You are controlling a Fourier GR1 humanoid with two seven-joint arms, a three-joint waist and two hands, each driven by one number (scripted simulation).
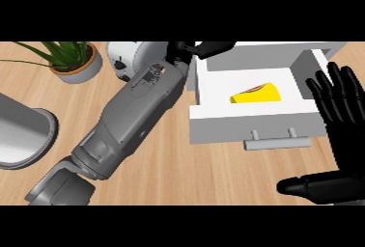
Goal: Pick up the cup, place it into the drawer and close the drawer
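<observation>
Cup (257, 93) on its side inside the open drawer (221, 128), centre right of frame; closing not yet done.
Best to lift the left hand (210, 48) clear of the drawer's upper-left corner, then push squarely on the handle (278, 143). Left forearm stretched diagonally from lower left over the table (178, 169); cannot tell how far that hand is open. Right hand (347, 140) spread flat and empty, resting at right edge.

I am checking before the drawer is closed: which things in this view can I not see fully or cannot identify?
All in the head view.
left hand: mostly cut off by the top edge.
white object: largely covered by that forearm; cannot be identified.
grey container: cut off by the left edge.
cup in the drawer: its marking is too small to read.
</observation>
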